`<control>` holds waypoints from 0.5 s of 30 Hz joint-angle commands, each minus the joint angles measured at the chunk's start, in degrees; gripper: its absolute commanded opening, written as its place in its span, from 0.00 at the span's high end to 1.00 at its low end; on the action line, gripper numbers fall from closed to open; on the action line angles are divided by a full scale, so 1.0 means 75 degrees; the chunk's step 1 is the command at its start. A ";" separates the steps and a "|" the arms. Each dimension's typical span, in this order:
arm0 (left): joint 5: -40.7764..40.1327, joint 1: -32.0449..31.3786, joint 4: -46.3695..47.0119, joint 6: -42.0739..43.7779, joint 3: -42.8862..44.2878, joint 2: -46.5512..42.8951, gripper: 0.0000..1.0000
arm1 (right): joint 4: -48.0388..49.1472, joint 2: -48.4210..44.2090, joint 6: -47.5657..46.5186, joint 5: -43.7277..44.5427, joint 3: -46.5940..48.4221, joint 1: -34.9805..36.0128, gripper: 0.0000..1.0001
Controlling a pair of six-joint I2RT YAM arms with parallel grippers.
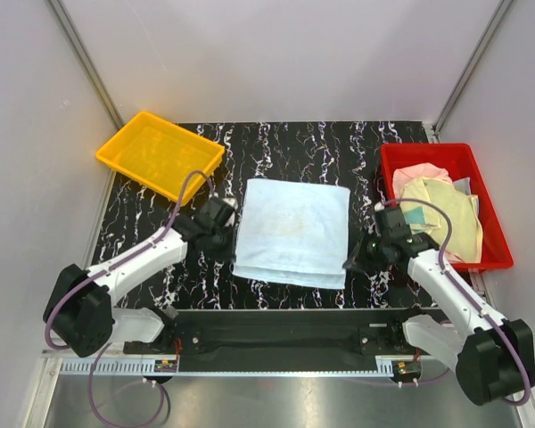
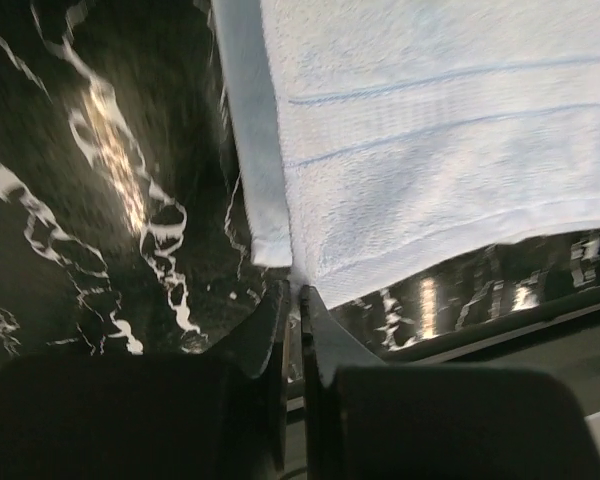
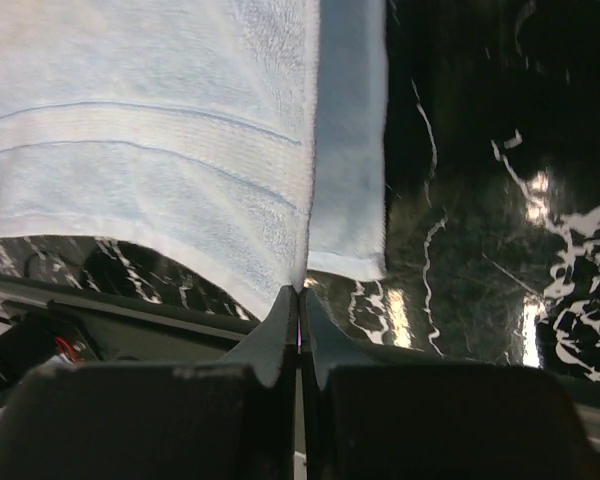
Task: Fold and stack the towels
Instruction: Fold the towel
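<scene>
1. The table (image 1: 294, 147): black with white veining. We enter everything below as resting on it.
2. One light blue towel (image 1: 292, 230): it lies in the middle of the table, between the two arms. It is doubled over, and both wrist views show a lower layer reaching past the side edge of the upper one.
3. The left gripper (image 1: 229, 210): we place it at the towel's left edge, toward the near corner. Its jaws are drawn together to a thin slit. A corner of the upper layer runs into the tips, so we enter it as pinching that towel.
4. The right gripper (image 1: 350, 262): we place it at the towel's near right corner. Its jaws are pressed together and the cloth tapers into the seam between them, so we enter this one as gripping the same towel.
5. The red tray (image 1: 428, 152): it stands on the right side of the table and holds a loose heap. A pink towel (image 1: 421, 172) lies at the far end. A pale yellow towel (image 1: 455, 218) is draped over the middle. A towel with teal patches (image 1: 416, 214) shows at the left.
6. The yellow tray (image 1: 116, 152): it sits at the far left corner, set askew.
</scene>
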 commanded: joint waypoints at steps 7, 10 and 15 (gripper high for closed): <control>0.0706 -0.0095 0.1246 -0.0323 -0.1389 0.0319 1.00 | 0.0776 0.0397 0.1006 0.0254 -0.1286 0.0379 1.00; 0.0589 -0.0095 0.1304 -0.0299 -0.1483 0.0273 1.00 | 0.0765 0.0245 0.1077 0.0383 -0.1310 0.0379 1.00; 0.0554 -0.0094 0.1339 -0.0241 -0.1425 0.0402 1.00 | 0.0624 0.0174 0.1136 0.0887 -0.1263 0.0379 1.00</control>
